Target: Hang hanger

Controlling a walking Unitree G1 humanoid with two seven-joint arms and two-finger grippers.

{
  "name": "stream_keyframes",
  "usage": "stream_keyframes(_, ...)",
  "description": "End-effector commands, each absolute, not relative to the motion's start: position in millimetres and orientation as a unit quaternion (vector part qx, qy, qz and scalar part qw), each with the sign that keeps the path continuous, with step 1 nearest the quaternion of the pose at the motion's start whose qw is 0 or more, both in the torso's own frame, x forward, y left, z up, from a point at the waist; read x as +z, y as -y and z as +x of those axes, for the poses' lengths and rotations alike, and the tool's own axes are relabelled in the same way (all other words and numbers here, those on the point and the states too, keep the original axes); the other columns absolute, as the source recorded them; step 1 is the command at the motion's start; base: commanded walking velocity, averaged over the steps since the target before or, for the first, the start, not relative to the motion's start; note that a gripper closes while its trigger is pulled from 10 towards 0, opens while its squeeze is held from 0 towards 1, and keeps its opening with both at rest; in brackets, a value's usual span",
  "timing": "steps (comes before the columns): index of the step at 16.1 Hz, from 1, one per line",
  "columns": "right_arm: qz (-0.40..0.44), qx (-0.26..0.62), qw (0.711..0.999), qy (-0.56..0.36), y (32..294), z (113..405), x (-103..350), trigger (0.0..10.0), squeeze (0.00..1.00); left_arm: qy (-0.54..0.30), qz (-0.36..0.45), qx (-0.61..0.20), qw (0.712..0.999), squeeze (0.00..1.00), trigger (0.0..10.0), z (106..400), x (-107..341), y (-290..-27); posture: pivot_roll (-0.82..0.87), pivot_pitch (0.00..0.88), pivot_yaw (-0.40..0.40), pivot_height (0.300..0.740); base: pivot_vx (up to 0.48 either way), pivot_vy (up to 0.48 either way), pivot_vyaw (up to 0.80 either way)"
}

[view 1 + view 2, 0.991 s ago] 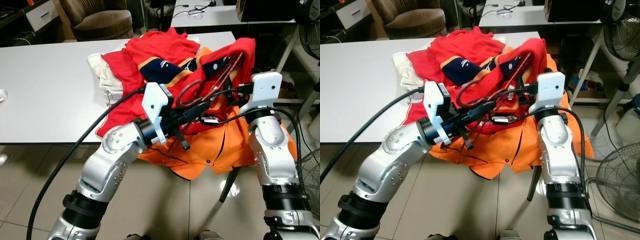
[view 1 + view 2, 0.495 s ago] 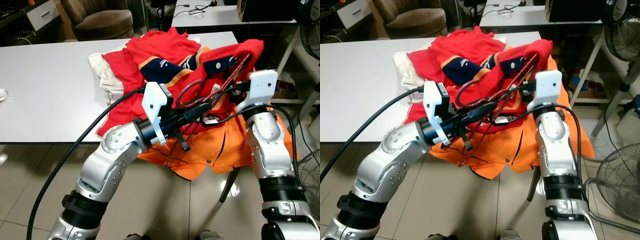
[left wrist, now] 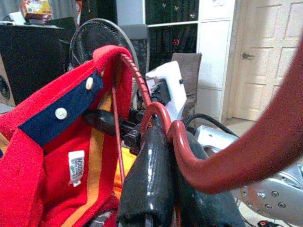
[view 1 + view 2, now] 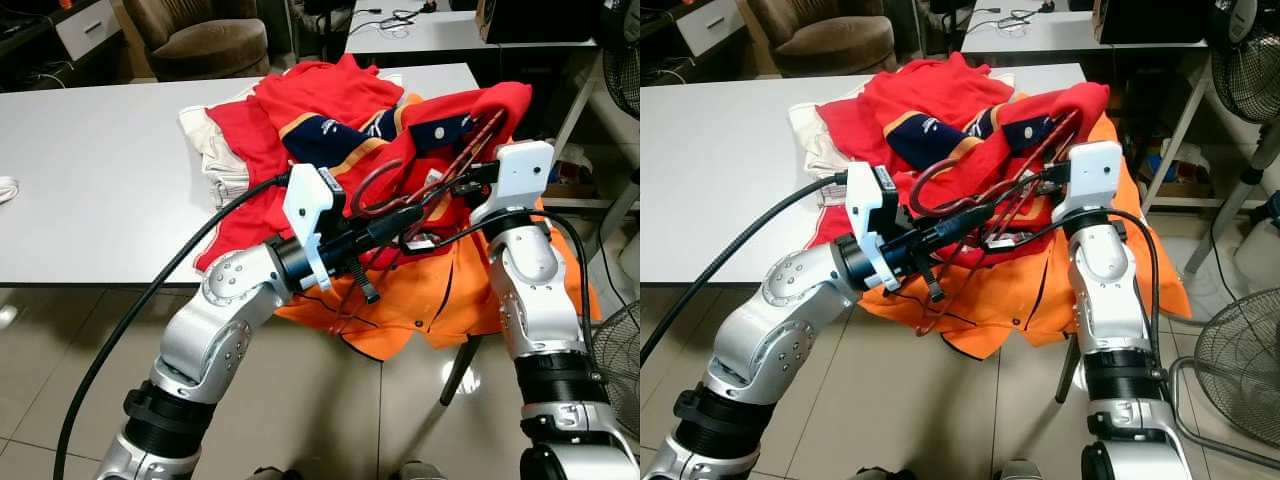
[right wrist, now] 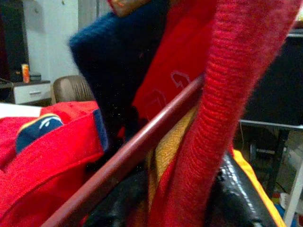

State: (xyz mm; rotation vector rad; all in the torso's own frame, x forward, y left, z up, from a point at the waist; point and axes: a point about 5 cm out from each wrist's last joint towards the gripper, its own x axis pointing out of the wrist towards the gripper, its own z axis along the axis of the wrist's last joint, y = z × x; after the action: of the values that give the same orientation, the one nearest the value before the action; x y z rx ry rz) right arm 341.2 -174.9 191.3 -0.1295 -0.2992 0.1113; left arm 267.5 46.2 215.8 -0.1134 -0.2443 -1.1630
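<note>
Left hand (image 4: pixel 395 215) is clamped on the dark red hanger (image 4: pixel 375 190) at its hook, w/ right hand (image 4: pixel 462 187) pinching the red polo shirt (image 4: pixel 440 135). Prob so the shirt stays on the hanger, up off the clothes pile at the counter (image 4: pixel 100 180) front right corner.

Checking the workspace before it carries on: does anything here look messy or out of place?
Yes. The clothes sit in a crumpled heap at the white table's corner, and the orange shirt spills over the edge toward the floor. The dark red hanger is tangled in the red polo's collar, between the left gripper and right gripper.
</note>
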Motion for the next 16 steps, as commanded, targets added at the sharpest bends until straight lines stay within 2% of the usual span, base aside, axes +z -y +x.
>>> stream_keyframes(1, -0.064, 0.093, 0.978, 0.174, 157, 337, 202, 0.0, 0.0, 0.121, -0.054, -0.583, 0.802, 0.0, 10.0, 260, 221, -37, -0.28, 0.05, 0.127, 0.74, 0.0, 0.0, 0.0)
stream_keyframes(8, -0.075, 0.123, 0.971, 0.193, 143, 317, 208, 0.0, 0.0, 0.106, -0.103, -0.555, 0.819, 0.0, 10.0, 274, 222, -40, -0.3, 0.04, 0.134, 0.74, 0.0, 0.0, 0.0)
stream_keyframes(10, -0.083, 0.136, 0.964, 0.212, 137, 300, 219, 0.0, 0.0, 0.099, -0.106, -0.555, 0.819, 0.0, 10.0, 275, 220, -41, -0.3, 0.033, 0.136, 0.74, 0.0, 0.0, 0.0)
stream_keyframes(12, -0.087, 0.16, 0.96, 0.214, 131, 284, 221, 0.0, 0.0, 0.094, -0.097, -0.549, 0.825, 0.0, 10.0, 277, 216, -40, -0.31, 0.031, 0.135, 0.74, 0.0, 0.0, 0.0)
stream_keyframes(14, -0.1, 0.189, 0.955, 0.206, 125, 270, 218, 0.0, 0.0, 0.085, -0.077, -0.526, 0.843, 0.0, 10.0, 282, 210, -37, -0.31, 0.031, 0.134, 0.74, 0.0, 0.0, 0.0)
stream_keyframes(16, -0.109, 0.203, 0.952, 0.202, 121, 264, 218, 0.0, 0.0, 0.082, -0.059, -0.53, 0.842, 0.0, 10.0, 281, 206, -30, -0.32, 0.035, 0.138, 0.74, 0.0, 0.0, 0.0)
